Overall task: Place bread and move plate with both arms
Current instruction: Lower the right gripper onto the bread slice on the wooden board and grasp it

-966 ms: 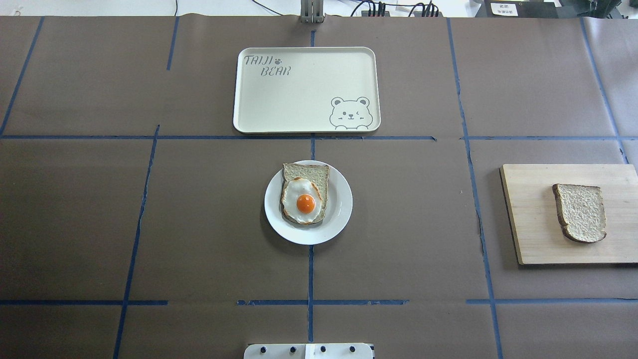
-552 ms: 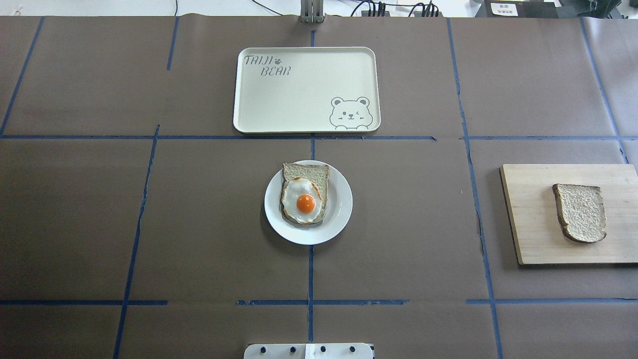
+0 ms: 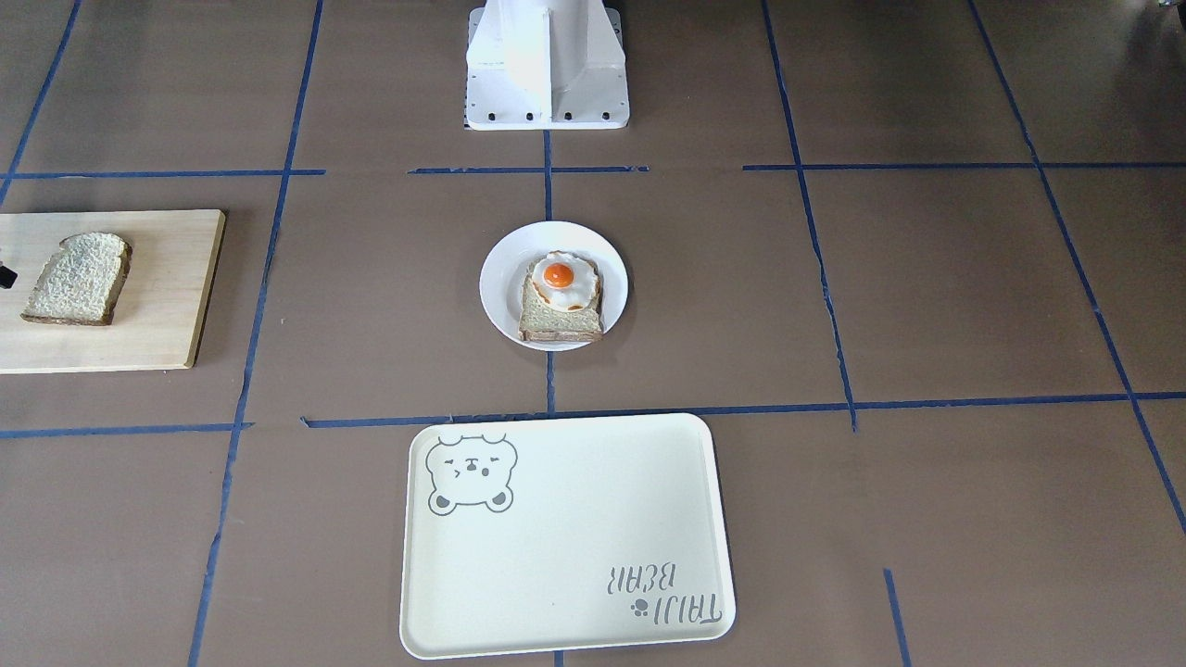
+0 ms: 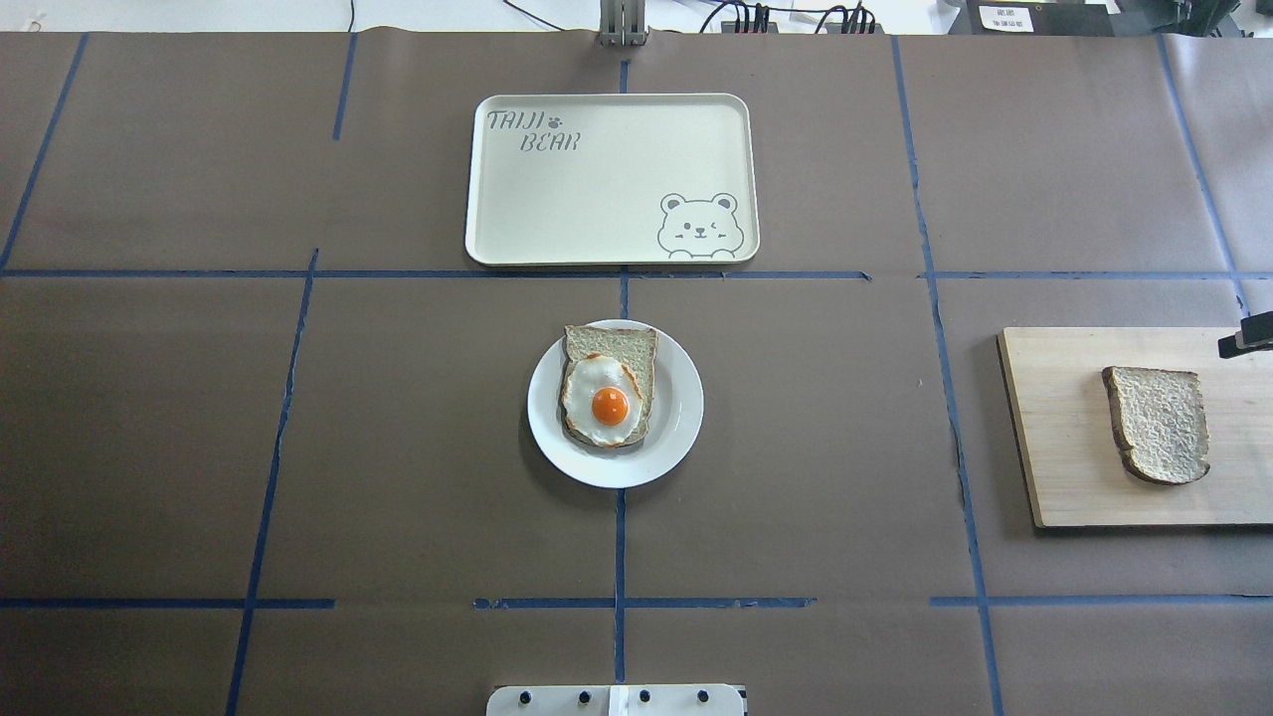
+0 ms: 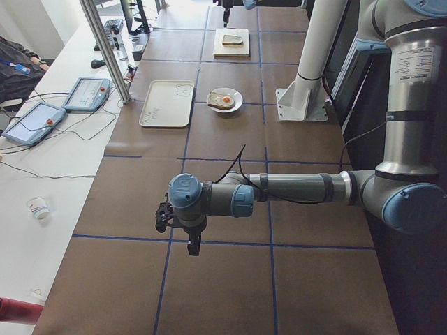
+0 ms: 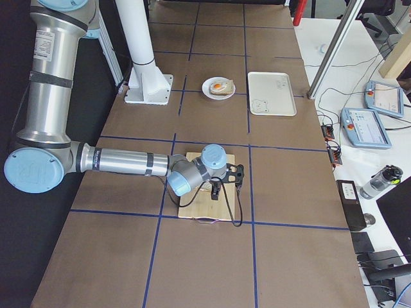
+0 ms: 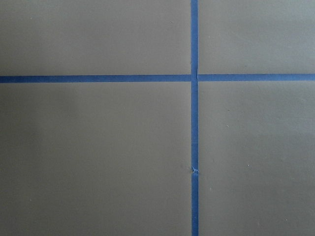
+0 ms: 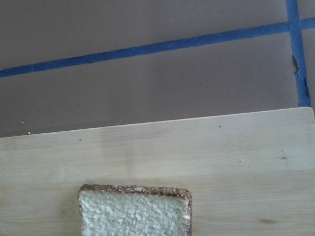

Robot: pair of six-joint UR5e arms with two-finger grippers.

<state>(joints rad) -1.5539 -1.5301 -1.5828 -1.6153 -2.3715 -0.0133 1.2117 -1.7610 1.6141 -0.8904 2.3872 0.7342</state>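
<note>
The bread [image 4: 1157, 425] lies flat on a wooden cutting board [image 4: 1064, 457] at the table's right end. It also shows in the front view [image 3: 79, 278] and in the right wrist view [image 8: 135, 214]. The white plate [image 4: 684, 403] sits at the table's middle and holds a darker slice with a fried egg [image 4: 609, 398]. My right gripper [image 6: 217, 187] hovers over the board's far side beyond the bread. Only a black part of it [image 4: 1248, 336] shows overhead, but it is open. My left gripper [image 5: 188, 234] hangs over bare table far to the left. It is open.
A cream tray with a bear drawing [image 4: 597, 199] lies beyond the plate. The white base block [image 4: 617, 699] stands at the near edge. Blue tape lines cross the brown table cover. Tablets and cables [image 5: 84, 94] lie on the white bench past the far edge.
A black part of my right gripper has come into the overhead view at the right edge, over the board's far corner. Bread, plate and tray have not moved.
</note>
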